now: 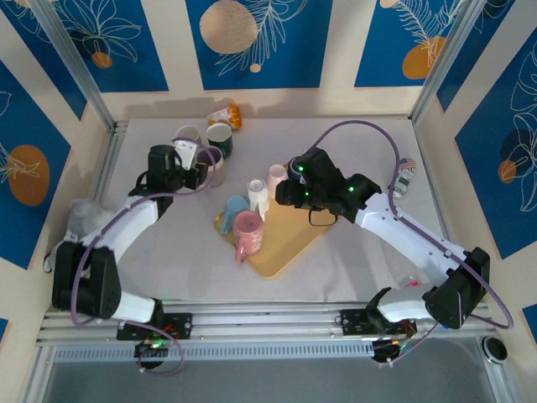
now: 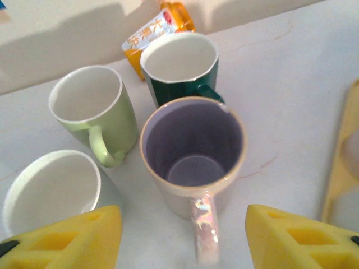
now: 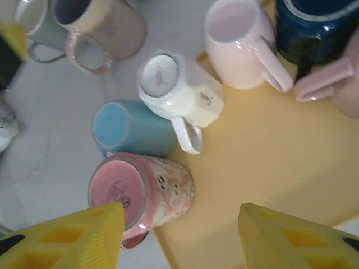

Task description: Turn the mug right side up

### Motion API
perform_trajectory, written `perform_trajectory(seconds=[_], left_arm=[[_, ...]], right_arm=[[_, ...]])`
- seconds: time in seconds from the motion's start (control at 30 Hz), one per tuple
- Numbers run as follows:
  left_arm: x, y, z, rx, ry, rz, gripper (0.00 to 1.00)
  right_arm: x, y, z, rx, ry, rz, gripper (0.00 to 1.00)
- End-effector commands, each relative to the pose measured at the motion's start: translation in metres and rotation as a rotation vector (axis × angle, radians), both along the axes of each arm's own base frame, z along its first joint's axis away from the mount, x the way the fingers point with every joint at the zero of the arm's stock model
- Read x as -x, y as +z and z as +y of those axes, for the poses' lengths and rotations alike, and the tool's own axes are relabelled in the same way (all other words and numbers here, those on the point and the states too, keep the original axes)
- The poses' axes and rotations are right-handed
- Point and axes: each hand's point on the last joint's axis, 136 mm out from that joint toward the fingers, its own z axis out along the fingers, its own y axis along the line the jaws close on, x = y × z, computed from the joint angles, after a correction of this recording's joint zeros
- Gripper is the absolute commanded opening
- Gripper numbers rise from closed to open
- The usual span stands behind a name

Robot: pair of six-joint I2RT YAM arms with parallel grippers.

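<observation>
— Your left gripper (image 2: 184,212) has its yellow fingers (image 2: 67,238) apart and clamped on nothing. The lilac-lined mug (image 2: 192,151) stands mouth up just ahead of it, its pearly handle pointing back into the gap and touching neither finger.

— What is it standing on?

— A white, faintly veined tabletop (image 2: 291,84), boxed in by cream walls with blue leaf-print panels (image 1: 294,50) and aluminium posts (image 1: 71,63).

— Anything crowding me there?

— Plenty. Beyond that mug is a dark green mug (image 2: 179,61), left of it a light green mug (image 2: 92,109), and a white-lined mug (image 2: 50,190) sits right by the finger on the left of your wrist view — all mouth up and packed close. Behind them an orange packet (image 2: 157,28) lies against the wall.

— And my right side?

— Your right gripper (image 3: 180,212) is spread open too, holding nothing, and it hangs over the near part of the yellow tray (image 3: 269,157). By the finger on the left of that view, a pink patterned mug (image 3: 143,190) shows you its base at the tray's edge. Just past it a blue mug (image 3: 126,126) and a white faceted mug (image 3: 174,84) are also base up. Farther ahead a pale pink mug (image 3: 235,39), a navy mug (image 3: 314,28) and another pink one (image 3: 342,84) are bunched together on the tray — I cannot tell which way up they are.
</observation>
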Motion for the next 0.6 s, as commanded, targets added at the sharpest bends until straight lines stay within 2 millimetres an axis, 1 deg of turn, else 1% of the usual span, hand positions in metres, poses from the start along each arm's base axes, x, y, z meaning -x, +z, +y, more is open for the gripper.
perform_trajectory(seconds=[0.0,0.1,0.23,0.33,0.4,0.57], left_arm=[[0.033,0.009,-0.002,0.083,-0.008,0.13,0.61],[0.056,0.023,-0.009,0.186,-0.002,0.233,0.61],[0.089,0.033,-0.022,0.351,-0.004,0.364,0.6],[0.113,0.035,-0.032,0.463,-0.009,0.462,0.6],[0.128,0.035,-0.037,0.515,-0.018,0.514,0.6],[0.156,0.044,-0.041,0.54,-0.056,0.566,0.61]], right_arm=[[0.011,0.012,-0.013,-0.005,-0.067,0.06,0.57],[0.025,0.009,-0.005,-0.026,-0.058,0.142,0.56],[0.045,-0.004,0.009,-0.019,-0.078,0.228,0.57],[0.059,-0.018,0.028,-0.016,-0.094,0.296,0.57],[0.067,-0.026,0.045,-0.016,-0.096,0.328,0.57],[0.079,-0.041,0.077,0.004,-0.142,0.347,0.56]])
